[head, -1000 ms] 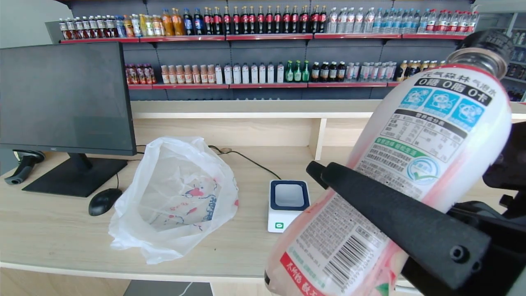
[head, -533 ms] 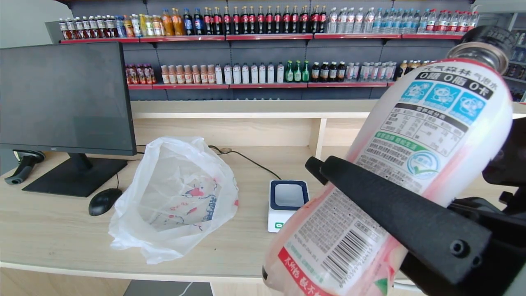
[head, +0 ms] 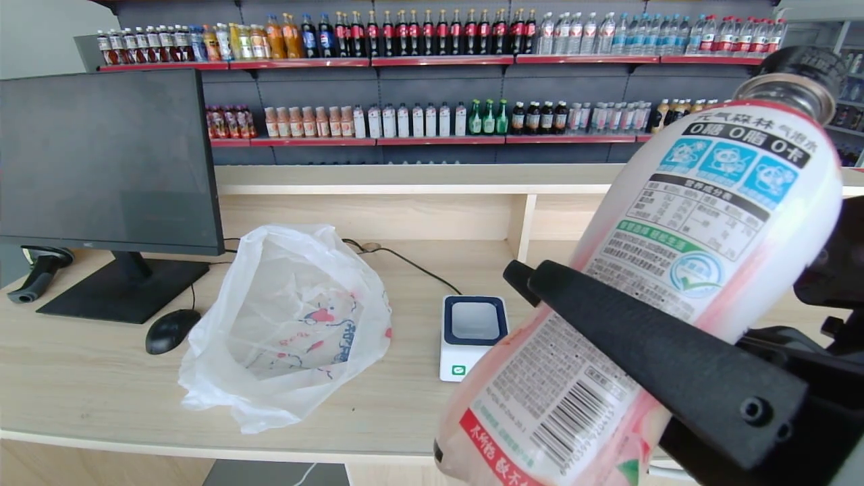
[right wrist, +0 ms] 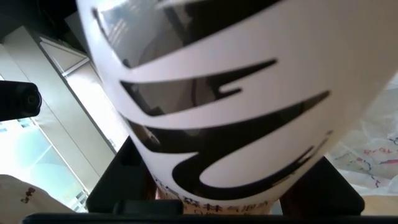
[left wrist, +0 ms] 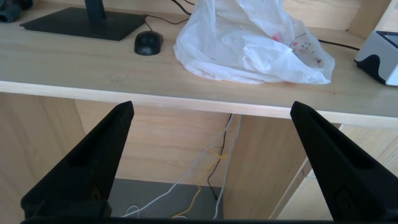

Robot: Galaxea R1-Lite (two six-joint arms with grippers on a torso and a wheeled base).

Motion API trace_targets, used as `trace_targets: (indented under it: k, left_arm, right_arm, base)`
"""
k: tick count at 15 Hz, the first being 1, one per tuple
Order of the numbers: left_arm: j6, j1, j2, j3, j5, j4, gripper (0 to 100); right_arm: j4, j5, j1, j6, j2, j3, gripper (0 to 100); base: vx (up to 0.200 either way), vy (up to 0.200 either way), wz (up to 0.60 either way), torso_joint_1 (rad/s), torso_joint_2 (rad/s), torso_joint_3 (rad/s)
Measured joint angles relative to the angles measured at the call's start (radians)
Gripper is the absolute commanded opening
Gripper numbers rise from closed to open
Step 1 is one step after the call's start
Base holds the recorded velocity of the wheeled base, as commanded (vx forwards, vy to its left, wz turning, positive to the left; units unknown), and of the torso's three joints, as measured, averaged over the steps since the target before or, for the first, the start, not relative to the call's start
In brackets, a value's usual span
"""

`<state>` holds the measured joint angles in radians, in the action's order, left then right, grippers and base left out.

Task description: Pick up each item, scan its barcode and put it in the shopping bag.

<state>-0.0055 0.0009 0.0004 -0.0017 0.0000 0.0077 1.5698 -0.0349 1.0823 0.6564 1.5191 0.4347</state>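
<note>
My right gripper [head: 550,290] is shut on a pink-and-white drink bottle [head: 682,270], held tilted close to the head camera at the right. Its black cap points up and right, and its barcode [head: 574,418] faces the camera. One black finger [head: 661,358] crosses the label. The bottle [right wrist: 236,93] looms large in the right wrist view. The white barcode scanner [head: 472,334] stands on the counter just left of the bottle's lower end. A crumpled white shopping bag [head: 290,331] lies left of the scanner. My left gripper [left wrist: 211,107] hangs open below the counter's front edge [left wrist: 186,93], holding nothing.
A dark monitor [head: 101,162] stands at the back left with a black mouse [head: 171,331] before it and a handheld scanner [head: 37,273] at the far left. A cable [head: 405,260] runs behind the bag. Shelves of bottles [head: 432,40] line the back wall.
The bottle in my right gripper rose slightly, then settled back to nearly where it was a second ago. Bag, scanner and left arm have stayed put.
</note>
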Motion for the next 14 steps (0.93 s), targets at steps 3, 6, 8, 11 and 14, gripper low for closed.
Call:
trace_targets:
  k: [3, 6, 8, 11, 14]
  left_arm:
    - [0.000, 0.000, 0.000, 0.000, 0.000, 0.000, 100]
    - [0.000, 0.000, 0.000, 0.000, 0.000, 0.000, 100]
    - [0.000, 0.000, 0.000, 0.000, 0.000, 0.000, 100]
    - [0.000, 0.000, 0.000, 0.000, 0.000, 0.000, 100]
    - [0.000, 0.000, 0.000, 0.000, 0.000, 0.000, 100]
  right_arm:
    - [0.000, 0.000, 0.000, 0.000, 0.003, 0.003, 0]
    - [0.000, 0.000, -0.001, -0.005, 0.006, 0.002, 0]
    - [-0.001, 0.000, -0.001, -0.030, 0.008, -0.001, 0]
    - [0.000, 0.000, -0.001, -0.069, 0.009, -0.005, 0]
    - [-0.001, 0.000, -0.009, -0.140, 0.012, -0.028, 0]
  base:
    - [0.000, 0.000, 0.00, 0.000, 0.00, 0.000]
    - [0.000, 0.000, 0.00, 0.000, 0.00, 0.000]
    - [0.000, 0.000, 0.00, 0.000, 0.00, 0.000]
    - [0.000, 0.000, 0.00, 0.000, 0.00, 0.000]
    - [0.000, 0.000, 0.00, 0.000, 0.00, 0.000]
